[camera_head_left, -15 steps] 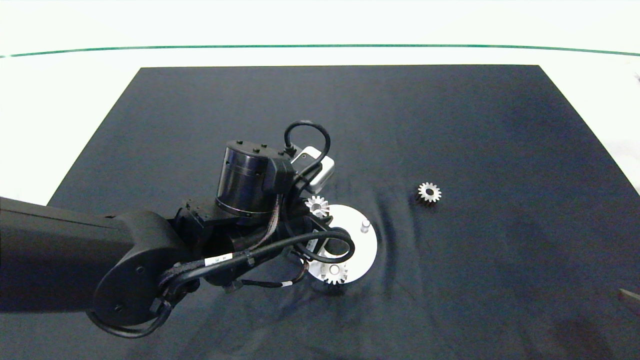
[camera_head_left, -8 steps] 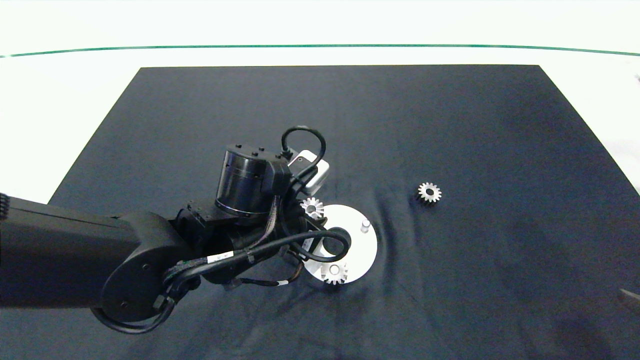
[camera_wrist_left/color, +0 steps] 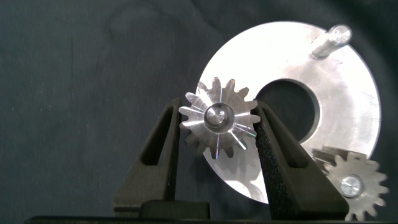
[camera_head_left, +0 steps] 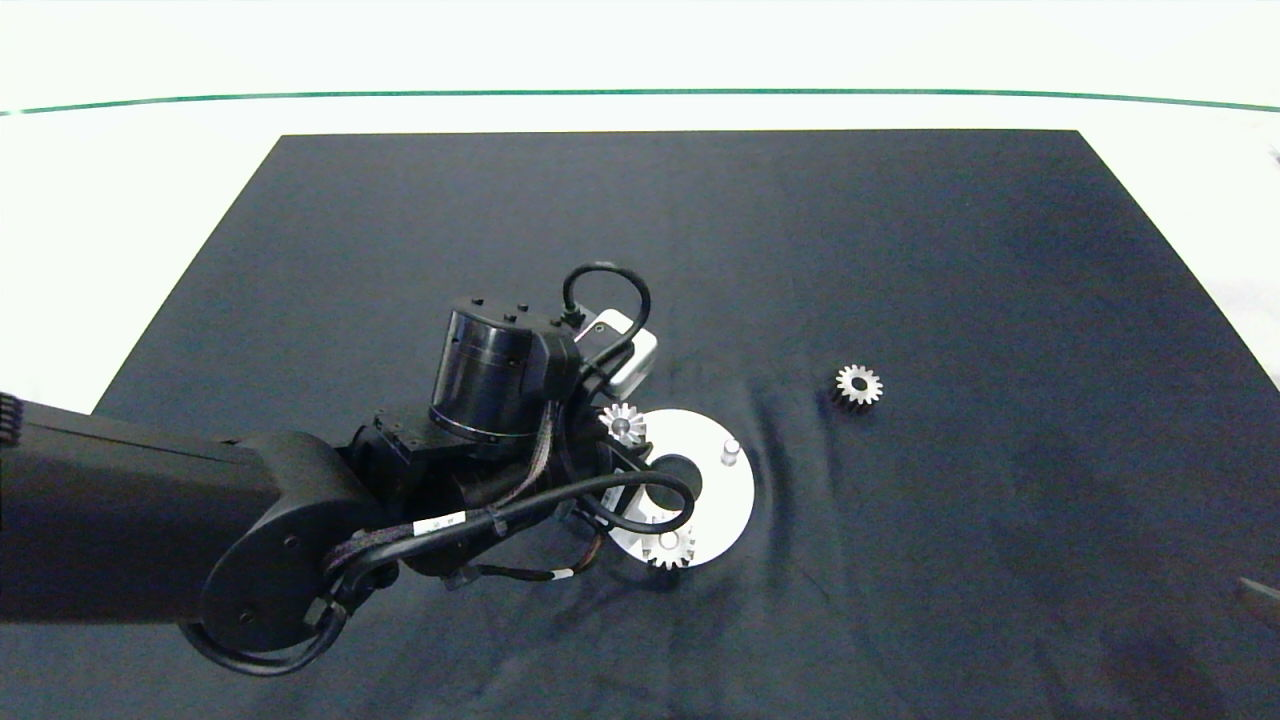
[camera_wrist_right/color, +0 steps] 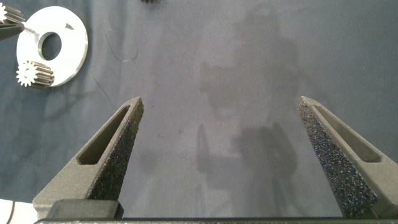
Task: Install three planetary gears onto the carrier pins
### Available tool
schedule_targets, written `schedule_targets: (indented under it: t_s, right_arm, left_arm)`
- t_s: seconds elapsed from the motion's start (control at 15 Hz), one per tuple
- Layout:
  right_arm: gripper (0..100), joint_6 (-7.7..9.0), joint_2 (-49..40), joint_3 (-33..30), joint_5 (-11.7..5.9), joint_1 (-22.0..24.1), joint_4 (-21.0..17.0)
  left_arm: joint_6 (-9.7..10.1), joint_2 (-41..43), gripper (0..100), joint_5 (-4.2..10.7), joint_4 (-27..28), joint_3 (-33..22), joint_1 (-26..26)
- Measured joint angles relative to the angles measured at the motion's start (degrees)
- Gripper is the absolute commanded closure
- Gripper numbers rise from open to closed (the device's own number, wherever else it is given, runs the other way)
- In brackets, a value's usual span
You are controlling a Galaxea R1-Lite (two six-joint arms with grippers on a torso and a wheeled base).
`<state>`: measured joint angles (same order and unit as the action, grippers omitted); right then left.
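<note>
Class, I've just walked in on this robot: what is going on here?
The left pincer grips a gear and has it over a pin of the white disc. A second gear already sits on its pin, the third pin is bare, and the last gear lies on the dark cloth. The right pincer is open, off to the side.

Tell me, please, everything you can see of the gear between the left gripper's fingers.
The gear is small, silver-white metal, with pointed teeth around a round hub. It lies flat over a carrier pin at the white disc's edge; the pin's top shows through its centre hole. The left gripper's dark padded fingers flank it on two sides, at or nearly at its teeth. Whether it is fully seated cannot be told.
</note>
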<state>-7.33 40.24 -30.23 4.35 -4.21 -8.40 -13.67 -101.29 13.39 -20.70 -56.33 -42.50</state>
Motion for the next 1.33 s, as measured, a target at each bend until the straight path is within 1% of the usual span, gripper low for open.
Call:
schedule_targets:
  t_s: [0.27,0.67,0.73,1.33]
  right_arm:
    - [0,-0.02,-0.06,0.06,0.00,0.00,0.00]
    - [0,-0.02,-0.09,0.11,0.00,0.00,0.00]
    - [0,-0.02,-0.09,0.16,0.00,0.00,0.00]
    - [0,-0.02,-0.15,0.17,0.00,0.07,0.00]
  left_arm:
    - [-0.09,-1.02,78,0.09,-1.23,0.07,-0.09]
    - [-0.16,-1.63,78,0.09,-1.16,-0.20,-0.20]
    - [-0.17,-1.63,0,0.06,-1.01,-0.09,-0.24]
    - [-0.17,-0.39,0,-0.05,-0.49,-0.55,0.28]
